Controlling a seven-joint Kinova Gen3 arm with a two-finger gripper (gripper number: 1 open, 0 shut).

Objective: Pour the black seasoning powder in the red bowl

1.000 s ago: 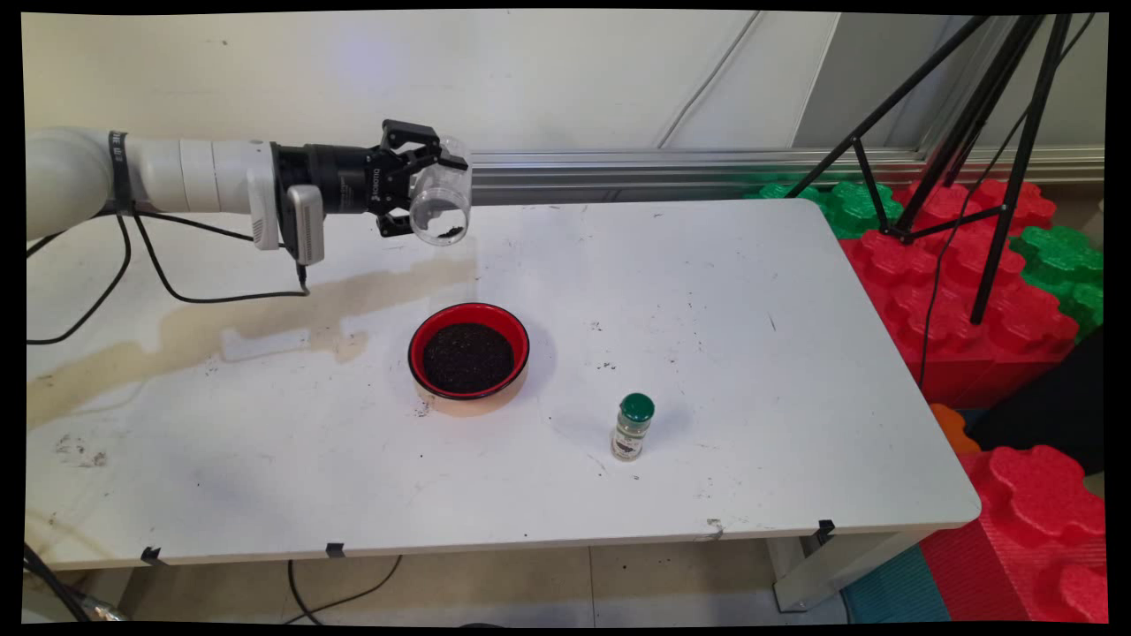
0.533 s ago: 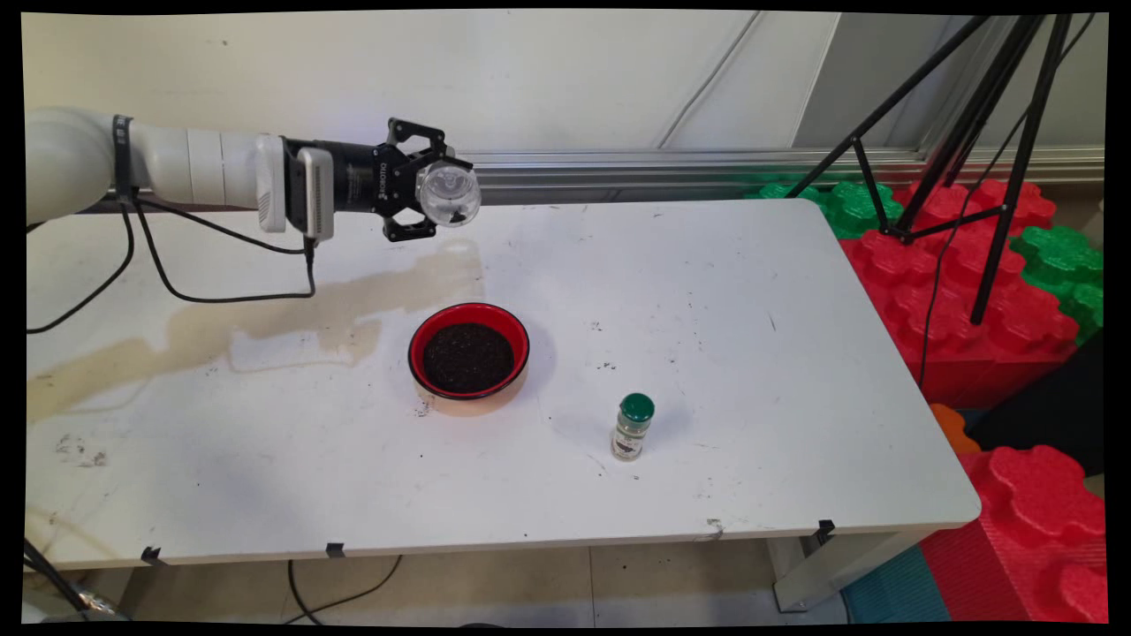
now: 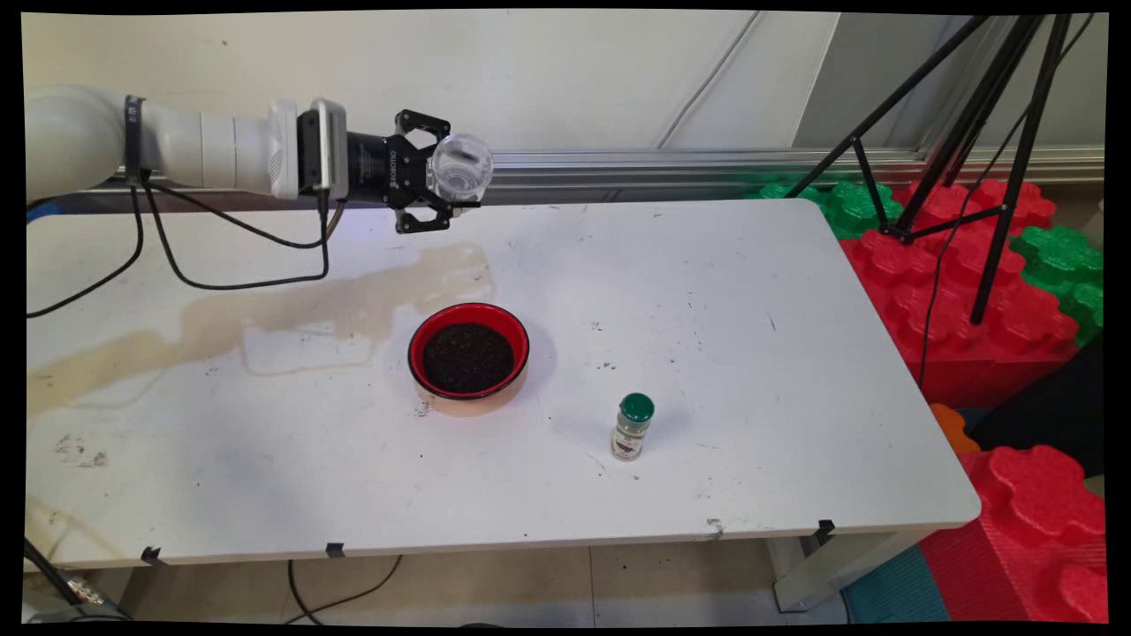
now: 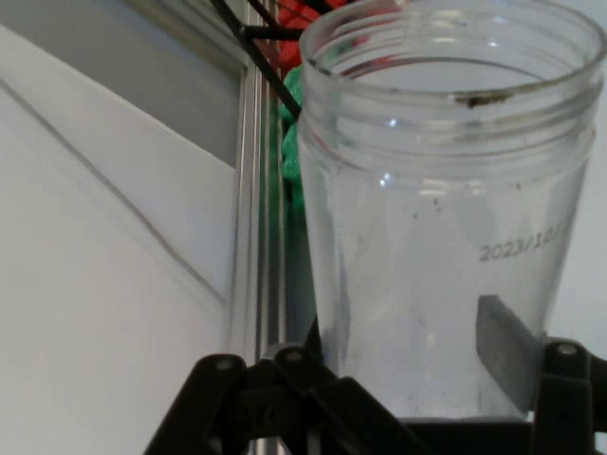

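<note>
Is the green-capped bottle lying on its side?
No, the green-capped bottle stands upright on the table, cap uppermost.

Jar point(image 4: 446, 237): clear, colourless; a few dark specks at the rim and wall; pale printed date on its side. Gripper point(image 3: 442, 172): black; fingers point(image 4: 507, 351) grey-padded. Arm point(image 3: 177, 150): white, with a black band and black cables point(image 3: 168, 265). Bowl point(image 3: 468, 393): red inside rim, tan outside, black granular contents. Bottle point(image 3: 633, 428): green cap, clear body, dark contents at the bottom, pale label. Table point(image 3: 751, 353): white, with a long tan shadow of the arm at left and scattered dark specks. Blocks point(image 3: 972, 265): red and green, studded. Tripod point(image 3: 972, 132): black. Wall point(image 3: 353, 71): cream.
</note>
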